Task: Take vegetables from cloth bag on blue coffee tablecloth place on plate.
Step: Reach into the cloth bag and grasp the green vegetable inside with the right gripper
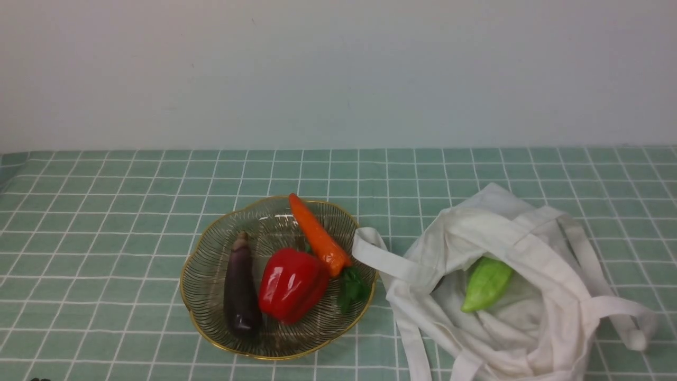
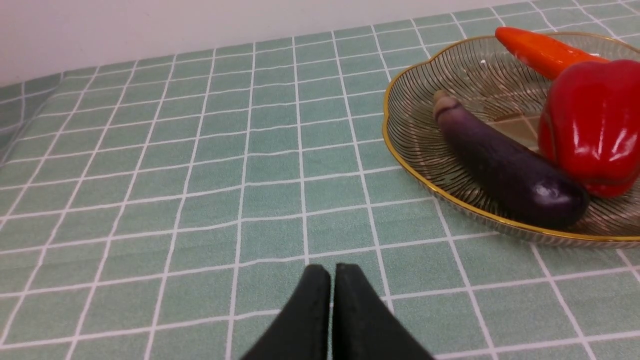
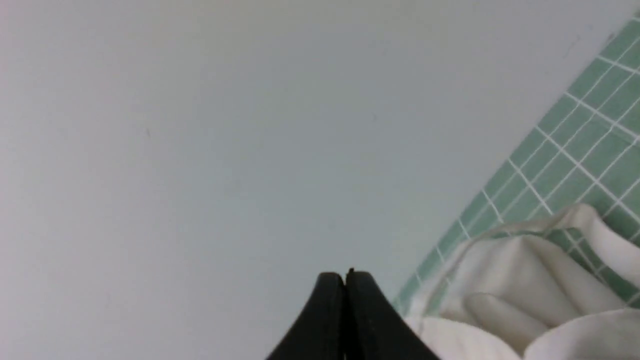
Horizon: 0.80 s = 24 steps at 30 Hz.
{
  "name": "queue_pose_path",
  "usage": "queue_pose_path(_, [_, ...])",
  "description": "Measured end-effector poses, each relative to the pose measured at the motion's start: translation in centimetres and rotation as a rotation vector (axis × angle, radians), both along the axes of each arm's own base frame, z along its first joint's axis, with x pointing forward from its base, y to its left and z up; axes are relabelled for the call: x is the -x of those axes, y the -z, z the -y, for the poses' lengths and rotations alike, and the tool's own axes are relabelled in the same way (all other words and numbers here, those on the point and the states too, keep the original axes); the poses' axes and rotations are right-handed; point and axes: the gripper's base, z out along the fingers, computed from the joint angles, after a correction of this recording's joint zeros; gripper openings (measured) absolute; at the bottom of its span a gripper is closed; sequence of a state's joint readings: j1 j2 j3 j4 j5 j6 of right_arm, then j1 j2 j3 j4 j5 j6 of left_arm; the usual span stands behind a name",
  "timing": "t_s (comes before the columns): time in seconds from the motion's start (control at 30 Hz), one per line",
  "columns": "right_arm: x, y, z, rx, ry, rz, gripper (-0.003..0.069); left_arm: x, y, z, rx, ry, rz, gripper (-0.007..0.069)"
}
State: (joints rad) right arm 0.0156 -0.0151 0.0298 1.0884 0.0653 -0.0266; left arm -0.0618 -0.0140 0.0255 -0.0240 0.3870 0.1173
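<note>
three vegetables, eggplant (image 1: 243, 291), pepper (image 1: 293, 286) and carrot (image 1: 320, 235), lie on the plate (image 1: 206, 317). one green vegetable (image 1: 487, 284) sits in the bag (image 1: 566, 286). both the left gripper (image 2: 333, 269) and right gripper (image 3: 346, 276) have fingers together.

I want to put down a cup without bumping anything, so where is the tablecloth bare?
In the front view, bare tablecloth lies left of the glass dish, and a strip runs between dish and wall. It is crowded between the dish and the cloth bag, where a strap reaches the rim.
</note>
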Motion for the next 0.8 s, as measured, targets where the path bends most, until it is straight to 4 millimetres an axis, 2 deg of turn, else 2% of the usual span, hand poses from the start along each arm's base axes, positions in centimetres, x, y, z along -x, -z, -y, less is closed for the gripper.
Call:
queue_pose_path(0.13, [0.1, -0.2, 0.9, -0.202, 0.077, 0.035, -0.0014, 0.0, 0.0, 0.0, 0.000, 0.000, 0.000, -0.0008])
queue_pose_path(0.23, [0.2, -0.8, 0.7, -0.181, 0.061, 0.044, -0.0014, 0.0, 0.0, 0.0, 0.000, 0.000, 0.000, -0.0008])
queue_pose_path(0.27, [0.4, -2.3, 0.2, -0.069, 0.013, 0.068, -0.0014, 0.0, 0.0, 0.0, 0.000, 0.000, 0.000, -0.0008])
queue_pose_path(0.3, [0.4, -2.9, -0.1, -0.032, -0.016, 0.072, -0.0014, 0.0, 0.0, 0.0, 0.000, 0.000, 0.000, -0.0008])
queue_pose_path(0.33, [0.6, -5.4, -0.8, 0.108, -0.083, 0.089, -0.0014, 0.0, 0.0, 0.0, 0.000, 0.000, 0.000, -0.0008])
queue_pose_path(0.4, [0.2, -8.1, -2.0, 0.249, -0.199, 0.060, -0.0014, 0.0, 0.0, 0.0, 0.000, 0.000, 0.000, -0.0008])
queue_pose_path(0.47, [-1.7, -9.6, -3.2, 0.392, -0.339, -0.060, -0.0014, 0.0, 0.0, 0.0, 0.000, 0.000, 0.000, -0.0008])
queue_pose_path(0.5, [-1.9, -9.7, -3.3, 0.401, -0.354, -0.074, -0.0014, 0.0, 0.0, 0.0, 0.000, 0.000, 0.000, -0.0008])
queue_pose_path(0.57, [-5.0, -10.2, -4.4, 0.533, -0.558, -0.281, -0.0013, 0.0, 0.0, 0.0, 0.000, 0.000, 0.000, -0.0008])
queue_pose_path(0.6, [-5.9, -10.1, -4.6, 0.554, -0.596, -0.331, -0.0013, 0.0, 0.0, 0.0, 0.000, 0.000, 0.000, -0.0008])
queue_pose_path(0.63, [-8.1, -9.4, -4.7, 0.597, -0.664, -0.454, -0.0011, 0.0, 0.0, 0.0, 0.000, 0.000, 0.000, -0.0008])
queue_pose_path(0.7, [-10.0, -9.1, -4.7, 0.620, -0.701, -0.533, -0.0011, 0.0, 0.0, 0.0, 0.000, 0.000, 0.000, -0.0008])
queue_pose_path(0.8, [-13.6, -7.4, -5.1, 0.659, -0.763, -0.660, -0.0011, 0.0, 0.0, 0.0, 0.000, 0.000, 0.000, -0.0008])
